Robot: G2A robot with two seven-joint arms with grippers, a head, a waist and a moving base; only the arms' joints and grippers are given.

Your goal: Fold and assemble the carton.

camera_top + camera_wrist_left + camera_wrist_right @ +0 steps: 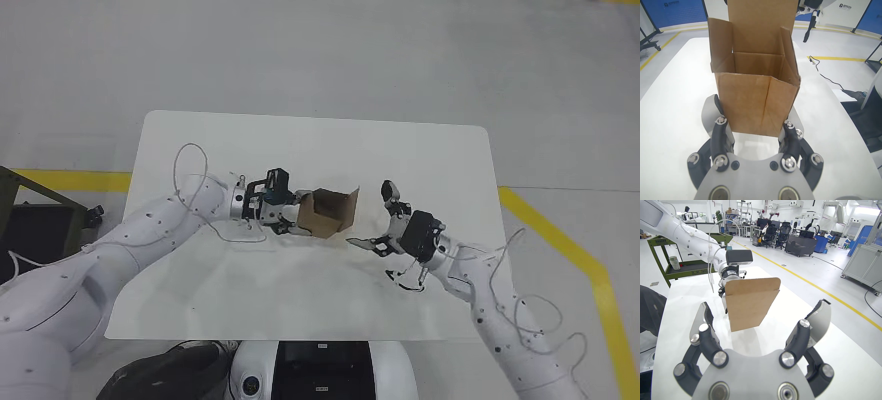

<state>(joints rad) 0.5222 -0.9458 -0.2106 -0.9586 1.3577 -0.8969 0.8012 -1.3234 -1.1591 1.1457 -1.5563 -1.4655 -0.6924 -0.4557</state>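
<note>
Holding the carton [325, 212] by 1 end, the left gripper [755, 113] presents its raised lid flap [751, 302] toward the nearby, wide-open right gripper [763, 308].

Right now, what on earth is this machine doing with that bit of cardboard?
The robot's left gripper is clamped on one end of a carton, holding it over the white table. The carton is opened into a box shape, but the flaps at its other end stand open. The right gripper is open and empty, apart from the carton, facing that open end.
</note>
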